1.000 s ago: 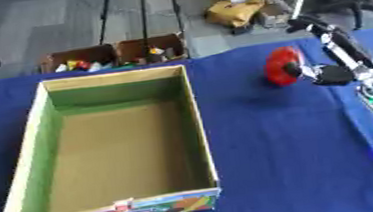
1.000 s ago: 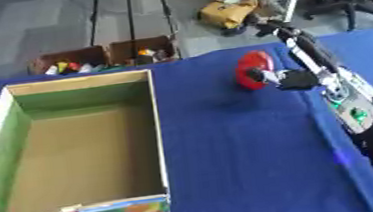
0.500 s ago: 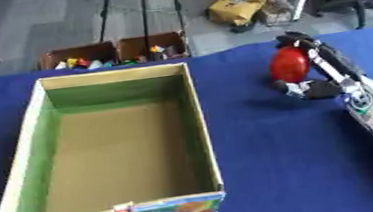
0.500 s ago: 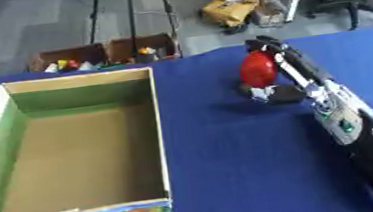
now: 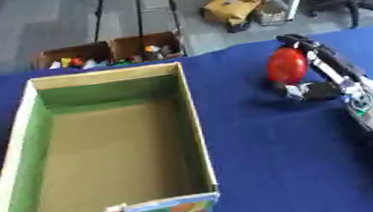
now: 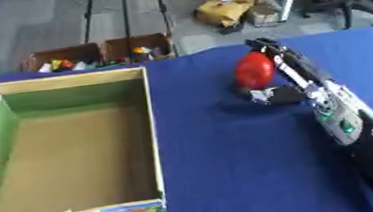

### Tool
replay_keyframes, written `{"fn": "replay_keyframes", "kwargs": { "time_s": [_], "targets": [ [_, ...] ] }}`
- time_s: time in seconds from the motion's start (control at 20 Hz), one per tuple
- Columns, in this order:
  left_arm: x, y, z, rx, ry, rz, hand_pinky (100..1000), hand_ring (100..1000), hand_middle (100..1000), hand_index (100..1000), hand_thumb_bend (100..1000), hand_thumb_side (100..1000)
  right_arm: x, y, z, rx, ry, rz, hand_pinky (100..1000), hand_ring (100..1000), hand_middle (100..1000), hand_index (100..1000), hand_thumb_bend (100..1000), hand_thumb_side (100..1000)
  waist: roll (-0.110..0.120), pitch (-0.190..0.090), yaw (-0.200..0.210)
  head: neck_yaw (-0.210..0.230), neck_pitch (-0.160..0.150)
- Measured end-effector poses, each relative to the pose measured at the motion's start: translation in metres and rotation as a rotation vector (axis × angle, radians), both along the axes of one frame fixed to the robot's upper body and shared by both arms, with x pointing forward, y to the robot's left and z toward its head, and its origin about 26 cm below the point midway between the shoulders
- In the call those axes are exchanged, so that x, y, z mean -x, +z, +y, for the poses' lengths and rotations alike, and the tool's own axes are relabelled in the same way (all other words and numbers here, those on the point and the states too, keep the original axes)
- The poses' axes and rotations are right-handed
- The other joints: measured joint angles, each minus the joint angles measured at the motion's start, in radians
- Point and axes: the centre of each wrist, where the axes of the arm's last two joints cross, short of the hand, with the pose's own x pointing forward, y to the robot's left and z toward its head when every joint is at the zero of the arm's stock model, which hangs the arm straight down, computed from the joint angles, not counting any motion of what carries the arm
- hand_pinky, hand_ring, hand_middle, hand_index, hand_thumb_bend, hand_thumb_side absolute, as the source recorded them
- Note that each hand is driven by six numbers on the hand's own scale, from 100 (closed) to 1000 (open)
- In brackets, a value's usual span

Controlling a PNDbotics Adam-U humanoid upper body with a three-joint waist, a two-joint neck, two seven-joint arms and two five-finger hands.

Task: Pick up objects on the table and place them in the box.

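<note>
Blue cloth-covered table [image 5: 259, 170]. Open cardboard fruit box [image 5: 194, 122], left, ready to receive. Round red glossy object [image 5: 287, 65], right of box, between right hand's open fingers, not yet grasped, for transfer.

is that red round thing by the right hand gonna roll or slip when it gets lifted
The red object looks rounded and smooth, so it would probably roll on the flat blue table if nudged. Its glossy surface may slip in the right robot hand. It seems rigid, holding its shape between the fingers.
</note>
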Motion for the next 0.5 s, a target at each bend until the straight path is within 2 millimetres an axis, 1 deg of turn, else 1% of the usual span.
{"fn": "replay_keyframes", "kwargs": {
  "time_s": [0.1, 0.2, 0.25, 0.35, 0.5],
  "targets": [
    [0.0, -0.0001, 0.0, -0.003, 0.001, 0.002, 563, 713, 684, 897, 100, 813, 0.0, 0.0007, 0.0011, -0.013, 0.017, 0.0, 701, 1000, 685, 1000, 650, 827, 0.001, 0.0, -0.007, 0.002, 0.001],
    [0.0, -0.0001, 0.0, -0.008, 0.002, 0.004, 565, 713, 684, 897, 100, 813, 0.0001, 0.0017, 0.0025, -0.024, 0.034, -0.001, 690, 1000, 670, 1000, 655, 737, 0.001, 0.0, -0.011, 0.002, 0.001],
    [0.0, -0.0001, 0.0, -0.009, 0.002, 0.005, 565, 714, 684, 897, 100, 813, 0.0002, 0.0015, 0.0031, -0.029, 0.043, 0.003, 686, 1000, 643, 1000, 656, 696, 0.001, -0.001, -0.012, 0.002, 0.001],
    [0.0001, -0.0002, 0.0001, -0.01, 0.002, 0.005, 566, 714, 684, 896, 100, 813, 0.0003, 0.0008, 0.0031, -0.043, 0.055, 0.013, 680, 1000, 615, 1000, 663, 662, 0.001, -0.002, -0.012, 0.002, 0.001],
    [0.0001, -0.0002, 0.0001, -0.01, 0.003, 0.005, 566, 714, 684, 896, 100, 813, 0.0003, 0.001, 0.0036, -0.053, 0.067, 0.031, 678, 1000, 615, 1000, 686, 589, 0.001, -0.002, -0.012, 0.002, 0.001]
  ]
}}
